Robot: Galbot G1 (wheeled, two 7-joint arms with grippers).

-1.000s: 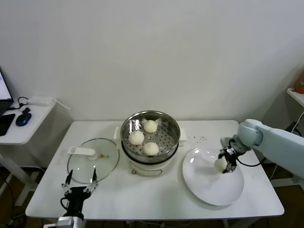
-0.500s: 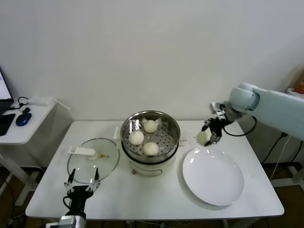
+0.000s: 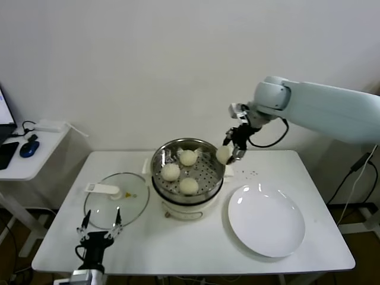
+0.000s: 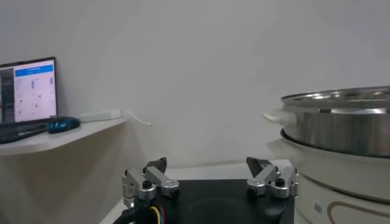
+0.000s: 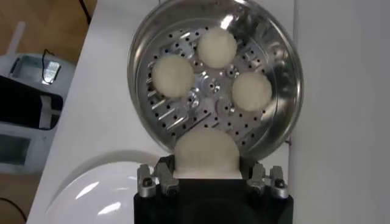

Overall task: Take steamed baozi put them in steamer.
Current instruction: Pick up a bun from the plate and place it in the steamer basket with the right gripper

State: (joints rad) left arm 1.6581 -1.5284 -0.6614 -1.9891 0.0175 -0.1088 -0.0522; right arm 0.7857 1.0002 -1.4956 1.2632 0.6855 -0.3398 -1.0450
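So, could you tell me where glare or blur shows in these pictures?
Head view: a bright highlight on the white plate and reflections on the glass lid. Right wrist view: glare on the steamer rim; the held baozi looks soft.

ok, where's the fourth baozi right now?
Head view: fourth baozi in the right gripper, airborne at the steamer rim's right edge, behind the plate.

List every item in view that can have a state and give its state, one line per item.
Steamer: uncovered, three baozi inside.
Fourth baozi: held in the air at the steamer's rim.
Right hand: shut on the fourth baozi.
Left hand: open, parked at the table's near edge.
Glass lid: off, lying flat on the table.
White plate: empty.
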